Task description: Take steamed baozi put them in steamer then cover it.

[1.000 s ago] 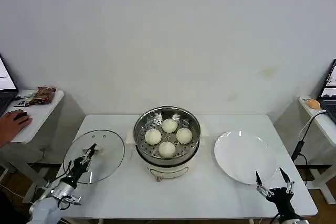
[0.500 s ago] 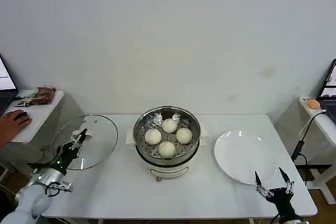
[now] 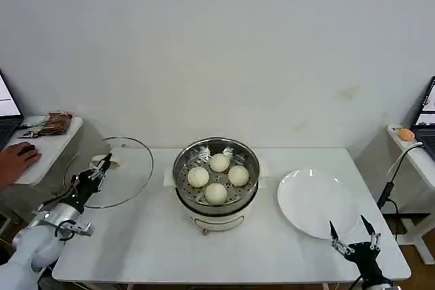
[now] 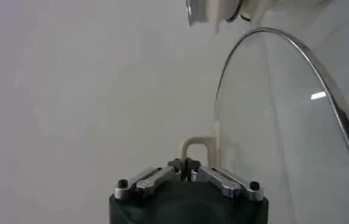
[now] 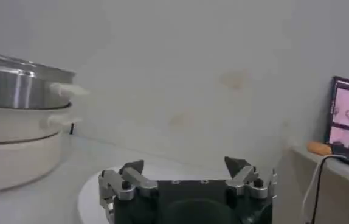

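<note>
Four baozi (image 3: 217, 176) seated in the steamer (image 3: 216, 174), close together in a diamond on the perforated floor. Steamer atop a white pot base (image 3: 216, 221) at mid-bench, uncovered. Off to the left edge of the bench (image 3: 163, 249), the cover (image 3: 109, 172) raised clear of the surface and tilted, hanging over that edge, apart from the steamer. Held by its white handle (image 3: 103, 162) in the left hand (image 3: 97, 172), fingers clamped tight on it; in the left wrist view, fingers (image 4: 186, 168) pinched together on the handle (image 4: 197, 146), glass disc and metal rim of the cover (image 4: 296, 122) curving away beyond. Toward the right side of the bench, a white plate (image 3: 317, 203), bare, well apart from the steamer. At the near right corner, the right hand (image 3: 354, 237) parked low beside the plate's near rim, fingers spread wide with nothing between them; same wide spread in the right wrist view (image 5: 186, 167), with the steamer (image 5: 22, 82) and pot base (image 5: 16, 152) off to one side. On a side table beyond the left edge, a person's hand (image 3: 17, 161) resting on a mouse.
</note>
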You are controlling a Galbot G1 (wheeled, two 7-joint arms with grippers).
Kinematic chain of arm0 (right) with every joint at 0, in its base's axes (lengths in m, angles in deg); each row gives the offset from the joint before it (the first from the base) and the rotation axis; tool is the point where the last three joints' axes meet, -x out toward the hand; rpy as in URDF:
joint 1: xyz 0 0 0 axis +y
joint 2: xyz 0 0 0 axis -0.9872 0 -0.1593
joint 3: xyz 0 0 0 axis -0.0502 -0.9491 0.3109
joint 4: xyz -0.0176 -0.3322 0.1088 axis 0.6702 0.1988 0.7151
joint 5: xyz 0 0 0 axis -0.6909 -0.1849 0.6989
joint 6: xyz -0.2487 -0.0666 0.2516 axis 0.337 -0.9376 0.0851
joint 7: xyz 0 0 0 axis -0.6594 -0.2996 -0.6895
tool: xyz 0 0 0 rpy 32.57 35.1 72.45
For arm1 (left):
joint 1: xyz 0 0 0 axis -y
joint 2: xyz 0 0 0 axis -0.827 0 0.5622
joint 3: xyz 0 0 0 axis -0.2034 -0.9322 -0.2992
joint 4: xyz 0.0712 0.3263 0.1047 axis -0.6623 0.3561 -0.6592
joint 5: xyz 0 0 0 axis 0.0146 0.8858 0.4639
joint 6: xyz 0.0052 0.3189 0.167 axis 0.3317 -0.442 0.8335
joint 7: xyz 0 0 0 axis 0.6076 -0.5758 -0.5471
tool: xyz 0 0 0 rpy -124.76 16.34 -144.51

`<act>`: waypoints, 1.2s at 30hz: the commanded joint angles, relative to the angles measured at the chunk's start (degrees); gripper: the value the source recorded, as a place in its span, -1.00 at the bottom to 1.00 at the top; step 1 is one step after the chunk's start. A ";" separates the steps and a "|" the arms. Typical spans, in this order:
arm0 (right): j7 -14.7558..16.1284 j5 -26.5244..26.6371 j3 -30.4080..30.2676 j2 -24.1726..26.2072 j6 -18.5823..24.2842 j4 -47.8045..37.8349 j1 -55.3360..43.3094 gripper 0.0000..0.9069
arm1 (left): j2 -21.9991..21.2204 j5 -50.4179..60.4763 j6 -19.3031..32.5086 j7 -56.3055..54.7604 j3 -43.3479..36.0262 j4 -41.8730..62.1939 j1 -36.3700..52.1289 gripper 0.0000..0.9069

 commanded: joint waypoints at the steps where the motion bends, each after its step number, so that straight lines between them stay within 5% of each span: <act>1: 0.02 0.06 0.17 0.01 0.05 0.08 0.03 1.00 | 1.95 -4.19 -9.21 6.95 -4.19 -10.21 1.87 -1.00; 36: 0.37 -1.04 0.81 -1.51 0.70 -0.34 0.39 1.00 | -4.54 -1.59 -29.11 12.43 -30.27 -17.92 16.79 -1.00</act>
